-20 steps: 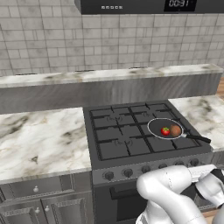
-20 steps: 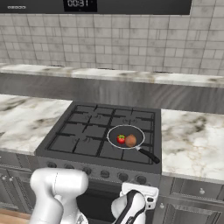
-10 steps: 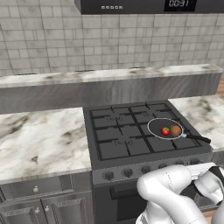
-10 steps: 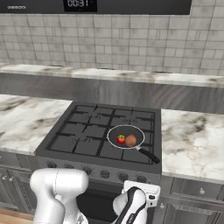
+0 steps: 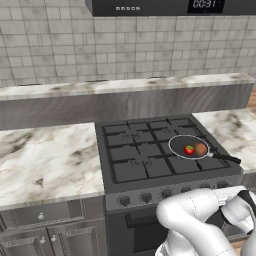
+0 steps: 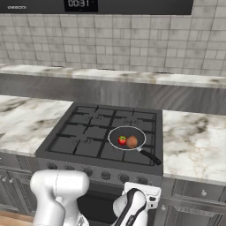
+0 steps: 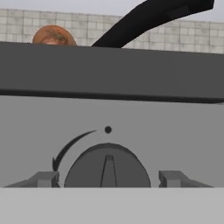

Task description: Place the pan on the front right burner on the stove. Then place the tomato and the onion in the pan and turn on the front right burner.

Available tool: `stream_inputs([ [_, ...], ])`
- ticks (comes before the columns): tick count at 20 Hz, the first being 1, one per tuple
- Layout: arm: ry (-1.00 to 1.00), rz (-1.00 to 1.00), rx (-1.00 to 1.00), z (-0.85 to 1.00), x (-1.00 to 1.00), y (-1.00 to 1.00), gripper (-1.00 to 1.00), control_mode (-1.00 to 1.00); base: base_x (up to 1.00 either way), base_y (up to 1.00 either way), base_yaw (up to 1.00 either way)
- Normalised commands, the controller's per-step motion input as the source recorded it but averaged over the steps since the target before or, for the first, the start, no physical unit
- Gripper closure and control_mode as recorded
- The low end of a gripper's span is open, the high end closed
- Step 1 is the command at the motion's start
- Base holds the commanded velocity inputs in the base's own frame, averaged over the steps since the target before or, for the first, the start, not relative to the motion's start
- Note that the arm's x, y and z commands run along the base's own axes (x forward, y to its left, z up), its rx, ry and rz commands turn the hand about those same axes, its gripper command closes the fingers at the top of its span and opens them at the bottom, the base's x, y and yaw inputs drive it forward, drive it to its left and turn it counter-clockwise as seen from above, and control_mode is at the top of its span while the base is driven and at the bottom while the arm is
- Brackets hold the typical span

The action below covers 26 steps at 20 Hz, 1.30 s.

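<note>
A tiled grey wall (image 5: pixel 60 45) backs a marble tabletop (image 5: pixel 45 160) with a raised ledge (image 5: pixel 125 87) behind it, and a dark hood (image 6: pixel 128 5) with a clock display hangs above. Set into the tabletop is the stove (image 5: pixel 150 155), its black grates covering several burners and a row of round knobs (image 5: pixel 145 197) along its front panel. The pan (image 5: pixel 190 147) sits on the front right burner (image 6: pixel 132 145), its long black handle (image 6: pixel 150 156) pointing toward the front right corner of the stove. Inside the pan lie the tomato (image 5: pixel 189 149) and the onion (image 5: pixel 201 148), touching side by side, the tomato to the left of the onion.

The arm (image 5: pixel 200 220) bends down in front of the stove, its hand low against the front panel. In the hand view the tool (image 7: pixel 108 179) faces one knob (image 7: pixel 107 168) head-on, its fingers (image 7: pixel 43 178) spread wide, one on each side of the knob and not touching it. The knob's ridge stands upright, pointing at a dot (image 7: pixel 107 129) above it, with a curved arrow (image 7: pixel 70 146) sweeping down to the left. Over the stove's edge in this view rise the top of the onion and the pan's handle.
</note>
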Motion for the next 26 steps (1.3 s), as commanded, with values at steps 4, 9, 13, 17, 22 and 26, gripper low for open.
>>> stream_inputs([
  [4, 0.0, 0.0, 0.0, 0.0, 0.0, 0.0, 1.0, -1.0, 0.0, 0.0, 0.0],
  [9, 0.0, 0.0, 0.0, 0.0, 0.0, 0.0, 1.0, -1.0, 0.0, 0.0, 0.0],
  [13, -0.02, 0.0, 0.0, 0.0, -0.02, 0.0, 1.0, -1.0, 0.0, 0.0, 0.0],
  [17, -0.01, 0.0, -0.05, 0.0, -0.04, 0.0, 1.0, -1.0, 0.0, 0.0, 0.0],
  [22, 0.0, 0.0, -0.17, 0.0, 0.0, 0.0, 1.0, -1.0, 0.0, 0.0, 0.0],
  [26, 0.0, 0.0, -0.25, 0.0, 0.0, 0.0, 1.0, -1.0, 0.0, 0.0, 0.0],
])
